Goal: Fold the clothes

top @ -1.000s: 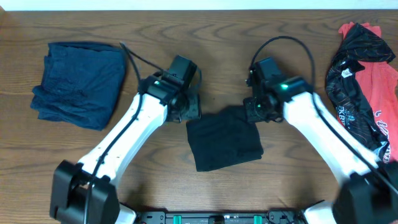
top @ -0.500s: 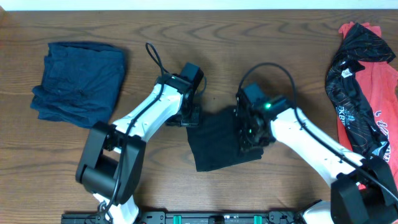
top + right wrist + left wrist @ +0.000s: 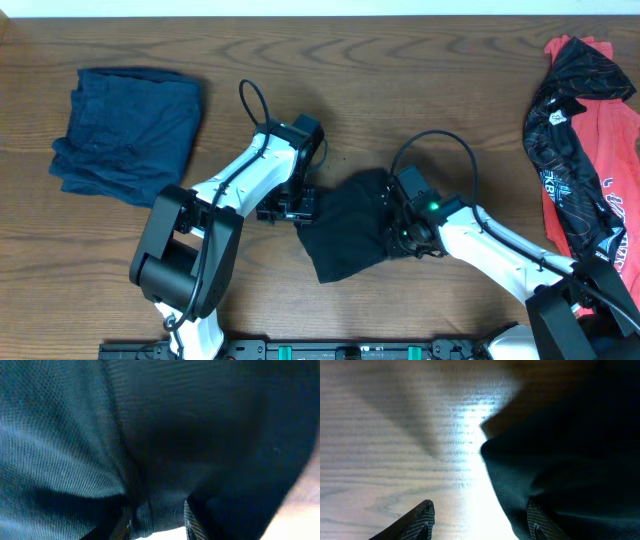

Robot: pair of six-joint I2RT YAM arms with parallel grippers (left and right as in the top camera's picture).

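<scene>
The black T-shirt (image 3: 345,232) lies near the middle of the wooden tabletop (image 3: 300,60), gathered into a compact, roughly square bundle with a rumpled upper edge and its lower left corner drooping toward the front. Up close its cloth is a fine, dark mesh knit with soft folds running through it; no logos show in any view. The right tool (image 3: 398,228) sits at the bundle's right side, and the right wrist view shows it (image 3: 157,520) part open over a bunched ridge of that fabric, the cloth puckering down between its two fingers. The left tool (image 3: 290,207) is at the bundle's left edge, low over the wood. From the left wrist view it (image 3: 480,517) stands released, jaws spread, with bare tabletop between them and the rounded, folded edge of the shirt reaching one finger (image 3: 536,521). The dark blue garment (image 3: 125,130) rests well apart at the far left, loosely folded and wrinkled. The red and black-patterned tops (image 3: 585,140) lie in a crumpled heap along the right edge.
</scene>
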